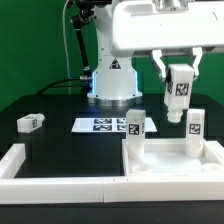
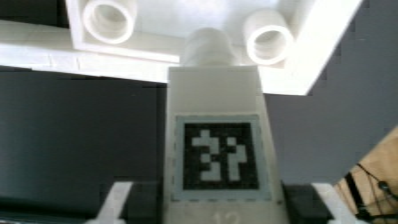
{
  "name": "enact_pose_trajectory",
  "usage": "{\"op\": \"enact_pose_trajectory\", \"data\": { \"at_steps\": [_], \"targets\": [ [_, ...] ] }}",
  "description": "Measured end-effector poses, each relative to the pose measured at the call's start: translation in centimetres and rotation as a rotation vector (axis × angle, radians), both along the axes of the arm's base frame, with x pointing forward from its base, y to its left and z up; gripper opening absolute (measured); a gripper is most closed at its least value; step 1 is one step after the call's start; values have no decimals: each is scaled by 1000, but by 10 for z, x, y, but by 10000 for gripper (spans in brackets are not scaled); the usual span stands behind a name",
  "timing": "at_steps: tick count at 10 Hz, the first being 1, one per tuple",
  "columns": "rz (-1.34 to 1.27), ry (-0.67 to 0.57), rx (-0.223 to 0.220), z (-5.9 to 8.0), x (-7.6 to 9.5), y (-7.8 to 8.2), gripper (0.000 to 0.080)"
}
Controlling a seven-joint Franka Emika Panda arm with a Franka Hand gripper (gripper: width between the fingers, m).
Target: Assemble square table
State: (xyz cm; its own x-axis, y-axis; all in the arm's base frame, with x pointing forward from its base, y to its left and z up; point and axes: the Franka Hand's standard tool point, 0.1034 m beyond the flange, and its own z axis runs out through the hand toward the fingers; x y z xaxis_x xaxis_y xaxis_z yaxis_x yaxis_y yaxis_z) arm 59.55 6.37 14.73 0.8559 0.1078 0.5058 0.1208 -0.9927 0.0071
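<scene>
The hand (image 2: 217, 208) clamps a tagged white leg (image 2: 217, 120), its rounded tip still high above the tabletop (image 2: 178, 25).

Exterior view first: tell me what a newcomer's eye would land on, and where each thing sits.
The hand grips a tagged leg, which hangs above the white tabletop at the exterior view's lower right. Two standing legs rise at that tabletop's far edge. One loose leg lies alone on the dark table at the exterior view's left.
</scene>
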Motion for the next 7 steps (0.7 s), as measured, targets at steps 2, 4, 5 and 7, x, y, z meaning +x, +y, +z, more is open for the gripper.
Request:
{"op": "enact_pose_trajectory", "data": {
  "at_steps": [2,4,5,7],
  "targets": [
    [-46,-7,24,-10,5,8,291],
    [-38,-5,18,-11,5,7,291],
    [-38,-4,18,-11,5,7,291],
    [-40,-6,16,-13,4,8,291]
  ]
}}
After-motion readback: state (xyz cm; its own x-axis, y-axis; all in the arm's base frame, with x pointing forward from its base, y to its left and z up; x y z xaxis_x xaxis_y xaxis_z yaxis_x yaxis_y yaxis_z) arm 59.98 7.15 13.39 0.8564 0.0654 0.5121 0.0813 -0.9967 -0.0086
